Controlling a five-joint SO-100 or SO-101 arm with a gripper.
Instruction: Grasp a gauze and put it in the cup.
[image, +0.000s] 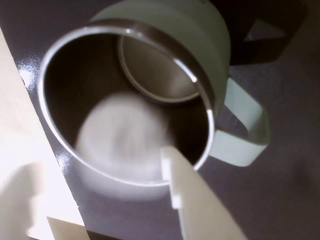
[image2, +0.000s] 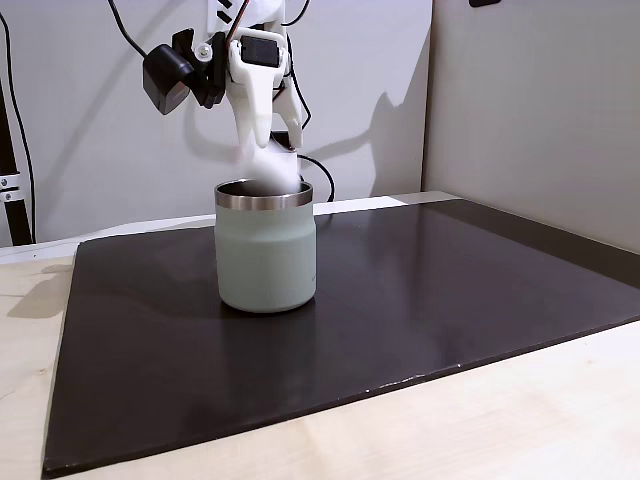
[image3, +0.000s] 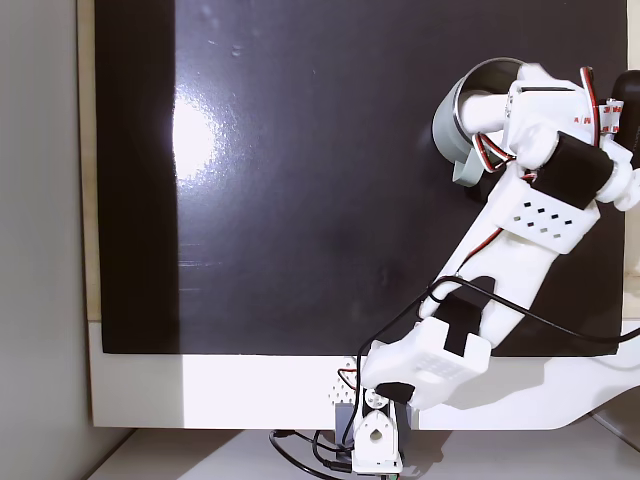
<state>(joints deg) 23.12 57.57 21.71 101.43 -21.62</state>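
Note:
The pale mint-green cup (image: 200, 25) stands upright on the dark mat, its steel rim and dark inside facing the wrist camera; a mint handle (image: 250, 130) sticks out on its right. The gauze (image: 122, 135) is a blurred white shape within the cup's mouth, loose between the fingers. My gripper (image: 95, 172) hangs open just above the rim, and one white finger (image: 195, 200) shows at the lower right. In a fixed view the gripper (image2: 262, 135) points down over the cup (image2: 265, 255), with the gauze (image2: 275, 168) smeared right above the rim.
A large black mat (image2: 450, 290) covers most of the pale wooden table (image2: 500, 420). From above, the arm (image3: 530, 230) reaches from its base (image3: 375, 440) at the near edge to the cup (image3: 450, 120) at the mat's right side. Cables trail behind the arm.

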